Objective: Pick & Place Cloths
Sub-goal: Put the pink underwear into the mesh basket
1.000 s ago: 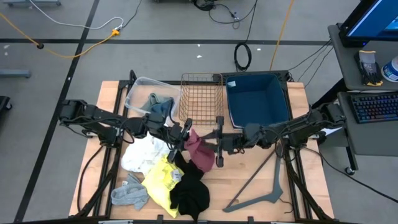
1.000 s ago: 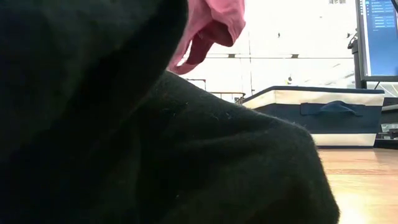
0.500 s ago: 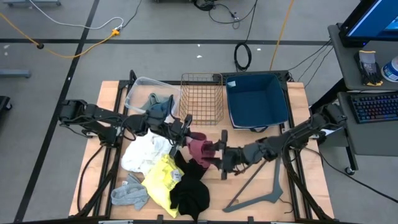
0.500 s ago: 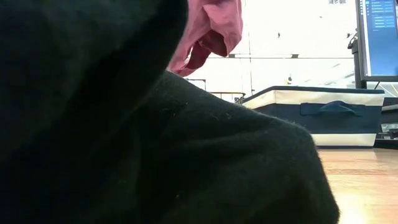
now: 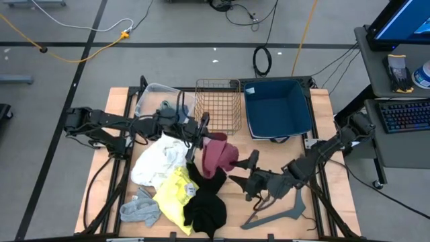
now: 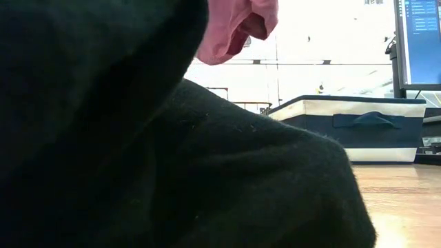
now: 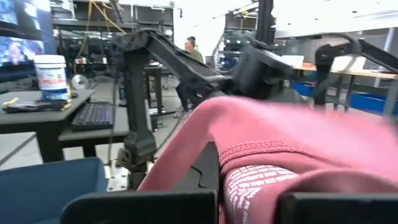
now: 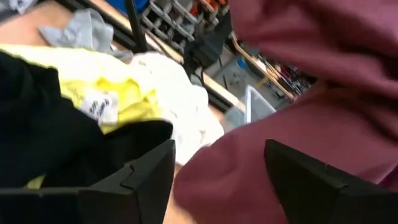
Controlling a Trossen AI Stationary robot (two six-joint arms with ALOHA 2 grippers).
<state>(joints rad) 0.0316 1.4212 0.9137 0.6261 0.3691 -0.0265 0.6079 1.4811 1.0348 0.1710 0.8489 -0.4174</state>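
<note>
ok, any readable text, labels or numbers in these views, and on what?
None can be read.
White print on the inside band of the maroon fabric cloth, left wrist view: blurred, not legible.
White sewn-in tag on the yellow fabric cloth, right wrist view: dark marks, too blurred.
Computer monitor at the room's edge, low view: lines of text, too small.
White tub with a blue lid on a desk, left wrist view: label unreadable.

No readable text: white print on my maroon cloth (image 7: 252,186) and the yellow cloth's tag (image 8: 99,106) are both illegible.
</note>
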